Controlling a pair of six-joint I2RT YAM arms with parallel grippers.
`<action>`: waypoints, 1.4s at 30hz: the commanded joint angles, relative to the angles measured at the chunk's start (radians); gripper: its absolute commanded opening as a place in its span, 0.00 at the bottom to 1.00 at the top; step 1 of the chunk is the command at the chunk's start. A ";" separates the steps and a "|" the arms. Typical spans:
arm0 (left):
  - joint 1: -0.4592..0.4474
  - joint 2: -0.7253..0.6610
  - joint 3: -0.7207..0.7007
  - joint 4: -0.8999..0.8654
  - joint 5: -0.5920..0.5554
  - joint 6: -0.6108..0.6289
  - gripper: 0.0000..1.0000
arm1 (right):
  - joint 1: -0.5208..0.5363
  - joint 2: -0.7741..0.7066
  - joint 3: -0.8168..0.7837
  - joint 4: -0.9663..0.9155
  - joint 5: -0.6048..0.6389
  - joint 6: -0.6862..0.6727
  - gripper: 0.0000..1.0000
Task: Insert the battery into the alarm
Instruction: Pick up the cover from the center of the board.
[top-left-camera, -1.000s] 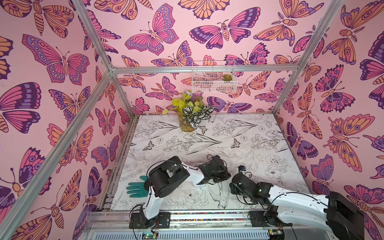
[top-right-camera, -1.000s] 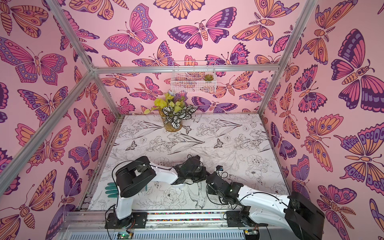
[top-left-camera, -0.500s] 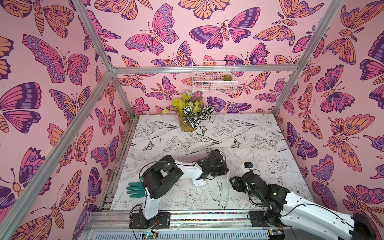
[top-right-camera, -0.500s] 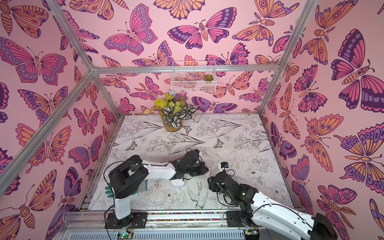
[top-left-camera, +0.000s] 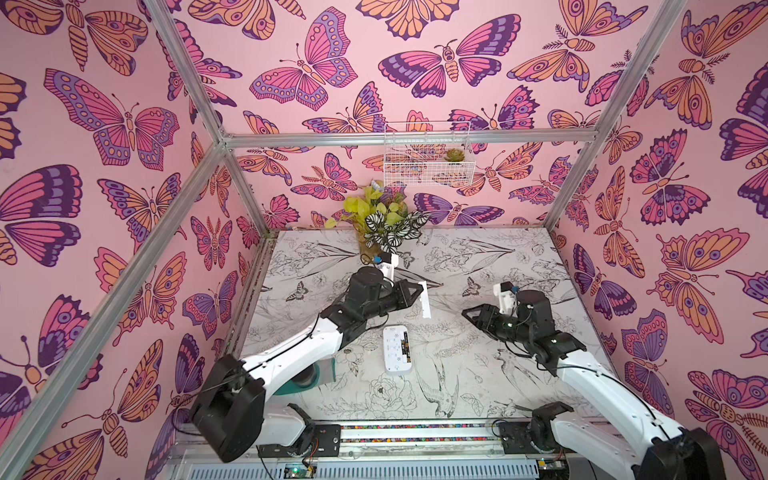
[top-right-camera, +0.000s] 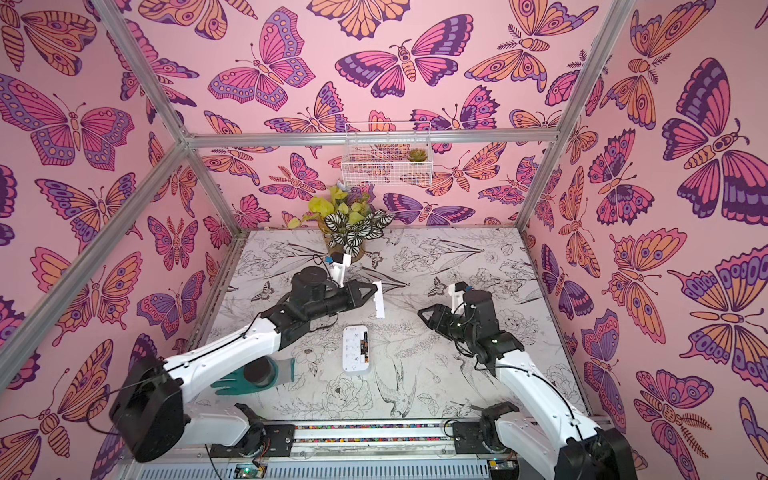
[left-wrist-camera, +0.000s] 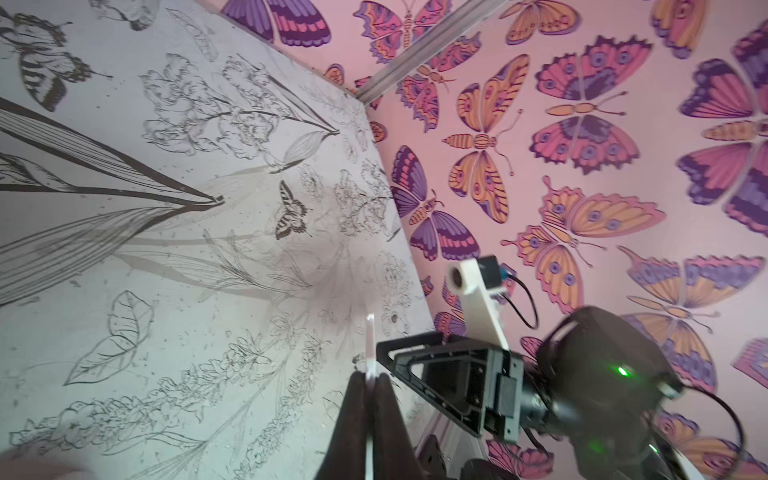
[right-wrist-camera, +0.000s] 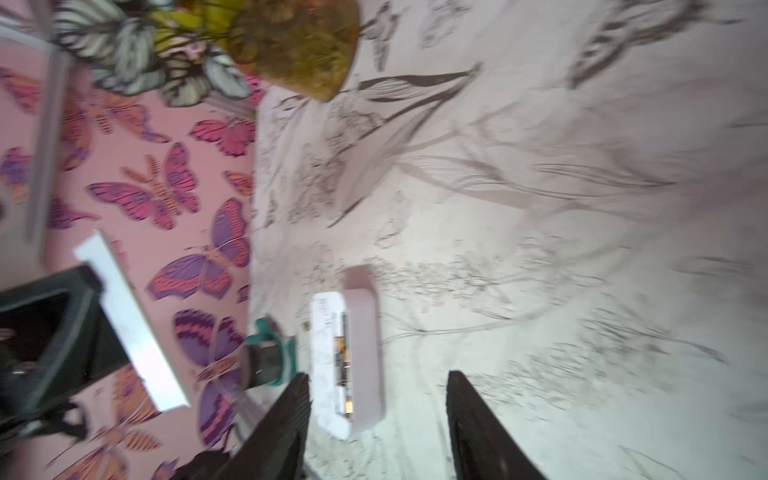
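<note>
Left gripper (left-wrist-camera: 369, 376) around white panel (left-wrist-camera: 369, 345), edge-on, half-hidden

I'm counting one alarm (top-left-camera: 397, 348), one white strip (top-left-camera: 424, 299), one teal glove (top-right-camera: 228, 384), one potted plant (top-left-camera: 386, 224), one wire basket (top-left-camera: 415, 174), one succulent (top-left-camera: 454, 155).

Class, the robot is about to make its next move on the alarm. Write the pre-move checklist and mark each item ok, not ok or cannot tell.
1. Alarm lies flat, back up: ok.
2. Battery slot is uncovered: ok.
3. Cover is pinched in the left gripper, lifted clear of the alarm: ok.
4. Right gripper is open and empty: ok.
5. Battery fully seated in the slot: cannot tell; the right wrist view is blurred.
6. Glove lies apart from the alarm: ok.
</note>
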 joint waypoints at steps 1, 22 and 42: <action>-0.006 -0.041 -0.050 0.110 0.127 -0.062 0.00 | 0.013 -0.002 0.030 0.340 -0.259 0.177 0.49; -0.016 -0.028 -0.104 0.493 0.248 -0.333 0.00 | 0.200 -0.031 0.113 0.392 -0.220 0.228 0.28; -0.019 -0.041 -0.124 0.506 0.261 -0.354 0.00 | 0.230 -0.036 0.122 0.367 -0.160 0.235 0.21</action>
